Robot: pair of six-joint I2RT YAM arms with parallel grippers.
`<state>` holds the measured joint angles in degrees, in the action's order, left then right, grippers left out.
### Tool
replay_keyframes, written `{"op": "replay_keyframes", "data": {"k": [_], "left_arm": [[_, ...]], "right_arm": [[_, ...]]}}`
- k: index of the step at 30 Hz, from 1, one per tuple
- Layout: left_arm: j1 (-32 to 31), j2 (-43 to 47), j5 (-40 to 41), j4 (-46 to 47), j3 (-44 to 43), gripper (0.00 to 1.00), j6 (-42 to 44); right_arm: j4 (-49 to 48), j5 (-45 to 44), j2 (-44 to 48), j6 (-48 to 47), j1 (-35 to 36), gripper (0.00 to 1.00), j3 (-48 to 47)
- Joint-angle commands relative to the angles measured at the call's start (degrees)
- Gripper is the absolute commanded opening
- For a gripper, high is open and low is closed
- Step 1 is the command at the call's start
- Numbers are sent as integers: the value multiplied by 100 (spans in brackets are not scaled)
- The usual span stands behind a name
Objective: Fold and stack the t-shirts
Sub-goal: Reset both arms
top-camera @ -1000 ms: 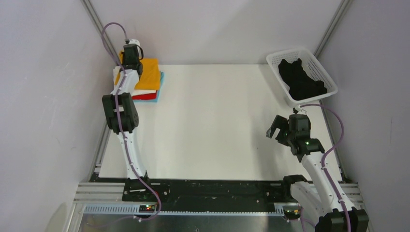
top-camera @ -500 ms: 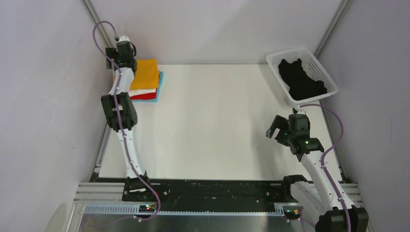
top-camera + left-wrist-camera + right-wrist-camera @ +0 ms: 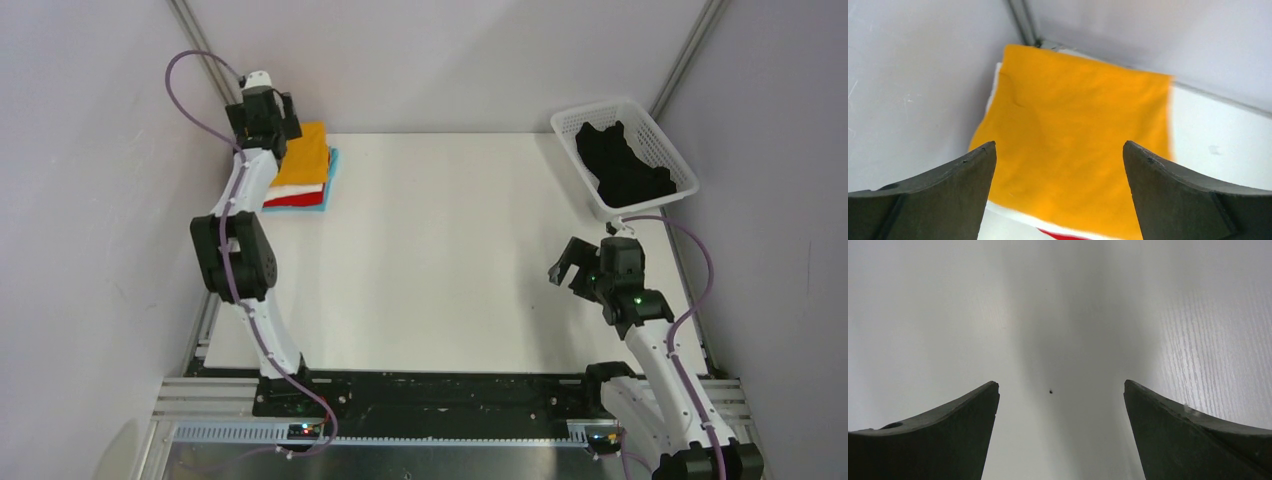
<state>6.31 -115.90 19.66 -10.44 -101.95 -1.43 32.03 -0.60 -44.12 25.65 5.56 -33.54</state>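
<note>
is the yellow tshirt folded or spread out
Folded. The mustard-yellow t-shirt lies as a flat rectangle on top of the stack in the far left corner, with the left gripper open above it.

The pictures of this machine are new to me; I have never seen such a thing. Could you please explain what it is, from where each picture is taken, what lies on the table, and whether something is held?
It is a robot with two arms bolted at the near edge of a white table. The wide picture comes from a fixed camera above and behind the arms. The other two pictures come from cameras on the wrists, and the dark wedges at the bottom are each end effector's own fingers.

The left end effector hangs open over a folded yellow t-shirt. This lies on top of a stack in the far left corner, with a red t-shirt and a light-blue t-shirt lower down. The right end effector is open over bare table. A black t-shirt lies in a white basket at the far right. Nothing is held.
</note>
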Motion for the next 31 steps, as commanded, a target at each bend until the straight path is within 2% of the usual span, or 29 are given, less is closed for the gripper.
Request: {"op": "replay_keyframes", "data": {"k": [1, 4, 8, 11, 17, 20, 22, 25, 31], "left_arm": [[-642, 1363, 13, 240, 436, 100, -621], [-1324, 1995, 380, 238, 867, 100, -648], [-2179, 3339, 688, 274, 1838, 100, -919], [-2899, 4281, 627, 325, 3075, 100, -1381], [-4135, 6767, 795, 483, 5896, 100, -2369], [-4318, 7687, 707, 305, 7234, 100, -2843], [-4331, 8343, 762, 81, 7719, 100, -3195], [-4333, 9137, 871, -69, 8047, 100, -3238], [-4340, 9130, 1118, -300, 7998, 100, -3267]], "right_arm": [[-149, 195, 190, -55, 25, 99, -177], [-83, 451, 235, -77, 22, 99, -177], [84, 511, 365, -104, 21, 99, -167], [145, 529, 525, -86, 19, 100, -158], [120, -161, 1079, 208, 36, 99, 87], [112, -428, 1454, 398, 36, 99, 246], [106, -653, 1698, 525, 36, 100, 383], [78, -855, 1980, 626, 31, 100, 513], [21, -930, 2335, 715, 42, 99, 629]]}}
